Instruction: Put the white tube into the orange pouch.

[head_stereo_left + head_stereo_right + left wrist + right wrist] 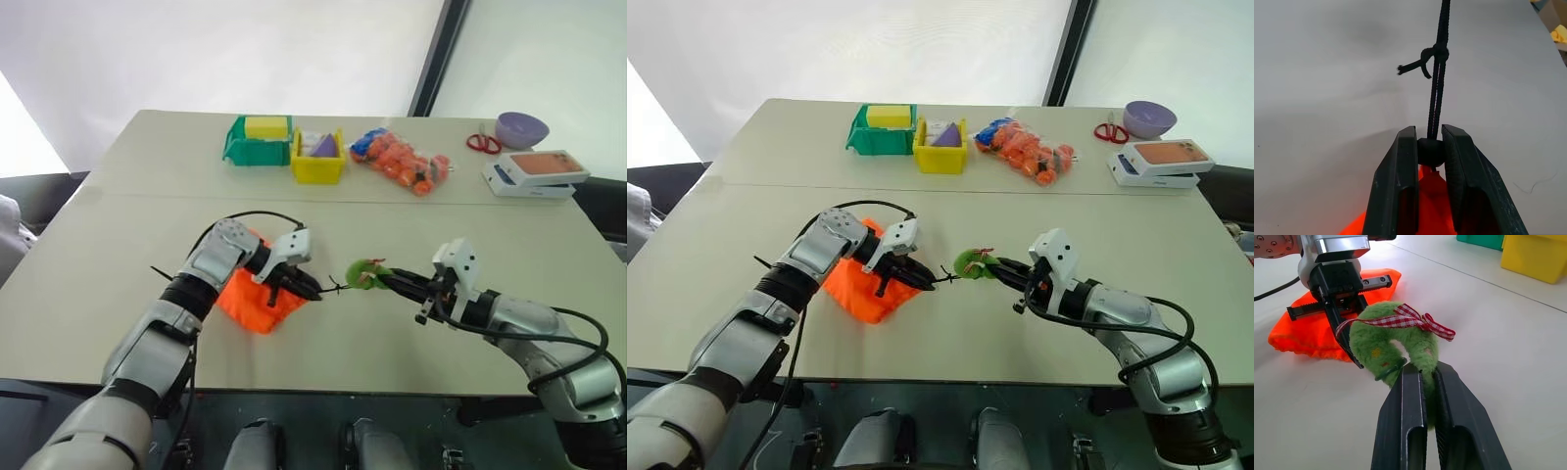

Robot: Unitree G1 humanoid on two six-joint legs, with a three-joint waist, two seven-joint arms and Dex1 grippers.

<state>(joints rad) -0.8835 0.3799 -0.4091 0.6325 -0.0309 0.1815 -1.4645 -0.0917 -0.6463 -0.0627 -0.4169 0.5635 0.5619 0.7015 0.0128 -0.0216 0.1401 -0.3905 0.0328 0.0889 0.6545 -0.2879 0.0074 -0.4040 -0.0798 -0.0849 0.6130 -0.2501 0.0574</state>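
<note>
On the pale matte table [118,245], near its front edge, the orange pouch [257,299] lies slumped, a soft neon fabric bundle with a gathered, crinkled mouth. At that mouth the left gripper [1430,149] has its two black ribbed fingers nearly closed around a small round black toggle [1429,151], from which a doubled black cord [1436,98], braided and knotted partway along, runs taut across the table. At its far end the right gripper [1429,377] is clamped tight on a fuzzy green ring-shaped tag [1393,340], plush and tied with a red-and-white checked ribbon [1415,319]. The pouch thus sits just behind the left jaws and well apart from the right ones, cord stretched between. Part of the pouch is hidden under the left wrist, and what lies inside cannot be made out.
</note>
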